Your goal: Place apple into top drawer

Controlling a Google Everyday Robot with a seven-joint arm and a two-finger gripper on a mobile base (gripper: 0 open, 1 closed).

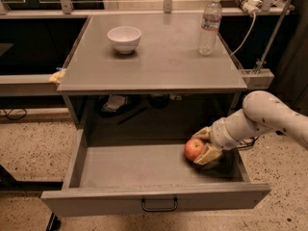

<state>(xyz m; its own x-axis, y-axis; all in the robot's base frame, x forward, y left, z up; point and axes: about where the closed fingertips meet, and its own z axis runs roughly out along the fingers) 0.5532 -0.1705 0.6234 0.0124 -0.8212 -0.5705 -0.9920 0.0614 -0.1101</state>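
The red-orange apple [193, 149] is inside the open top drawer [96, 203], at the right side of its floor. The drawer is pulled out under the grey table, and its dark loop handle [159, 205] sits at the centre of the front panel. My gripper [199, 147] reaches in from the right on the white arm [260, 117]. Its tan fingers [208, 154] sit above and below the apple and are opening. The apple is low, at or just above the drawer floor; I cannot tell whether it touches.
On the grey table top [159, 66] stand a white bowl [124, 37] at the back left and a clear water bottle [210, 25] at the back right. The left and middle of the drawer floor are bare. Cables and small items lie on the shelf behind the drawer.
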